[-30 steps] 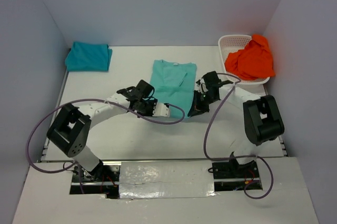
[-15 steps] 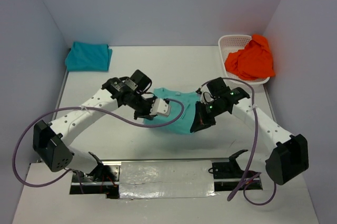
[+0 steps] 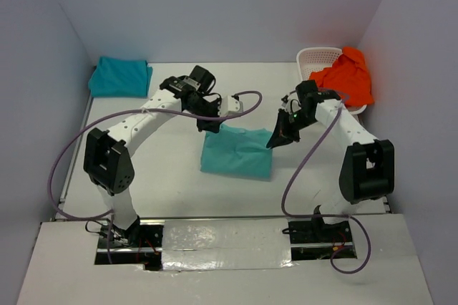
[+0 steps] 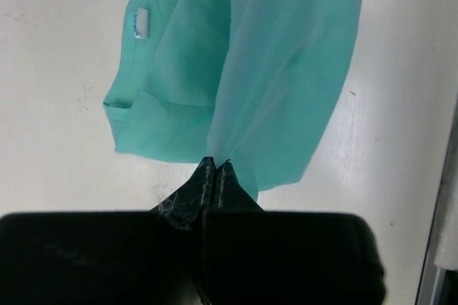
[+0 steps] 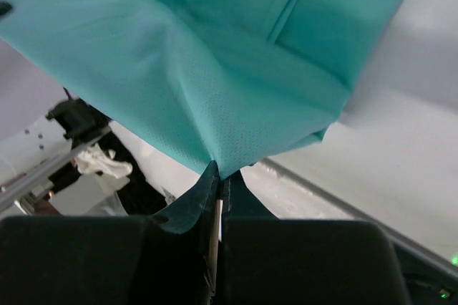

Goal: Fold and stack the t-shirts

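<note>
Farther back now: left tool [image 3: 209,126] and right tool [image 3: 274,142], each clamped on mint t-shirt [image 3: 240,155]

Top view: the fingertips of the left gripper [image 3: 210,124] and right gripper [image 3: 276,139] are visible where they meet the shirt [image 3: 237,153], and the raised cloth hides whatever lies beneath it. The orange shirt [image 3: 345,79] covers the right part of the basket [image 3: 315,58]. Wrist views: the shirt runs off the top edge, and its pinched edge disappears between the closed fingers.
</note>
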Tool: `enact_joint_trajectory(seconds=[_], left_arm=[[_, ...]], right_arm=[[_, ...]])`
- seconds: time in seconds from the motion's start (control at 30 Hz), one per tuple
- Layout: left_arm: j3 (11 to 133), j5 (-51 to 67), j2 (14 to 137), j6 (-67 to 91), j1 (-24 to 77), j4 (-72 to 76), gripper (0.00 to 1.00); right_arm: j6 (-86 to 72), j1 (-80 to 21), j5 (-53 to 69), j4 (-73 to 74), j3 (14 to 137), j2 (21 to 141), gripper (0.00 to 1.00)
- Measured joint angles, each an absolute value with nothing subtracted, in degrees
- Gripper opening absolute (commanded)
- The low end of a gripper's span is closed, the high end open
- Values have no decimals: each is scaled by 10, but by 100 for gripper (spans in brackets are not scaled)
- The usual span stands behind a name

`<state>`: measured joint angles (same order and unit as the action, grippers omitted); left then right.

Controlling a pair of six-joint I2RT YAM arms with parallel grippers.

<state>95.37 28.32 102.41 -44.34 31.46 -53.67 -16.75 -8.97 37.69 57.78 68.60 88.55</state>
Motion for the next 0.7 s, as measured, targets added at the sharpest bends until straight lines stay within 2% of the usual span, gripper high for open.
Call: enact_joint_trajectory(seconds=[0.43,0.47,0.53,0.6,0.63,0.7], left_arm=[[973,225,1119,-364,276,-411,0],[973,220,1124,-358,276,-404,0],[973,211,1138,-349,276,-387,0],[975,199,1155,-335,276,-371,22],[978,192,1166,-328,276,-368,40],[997,175,1193,-313,275,-367,46]], right_arm=[[-201,-52,368,469,771,1049,0],[-205,-52,366,463,778,1061,2],[-212,-52,357,452,792,1086,25],[-218,-50,347,446,811,1110,44],[-221,-48,343,444,822,1122,47],[-222,-44,328,442,849,1147,53]])
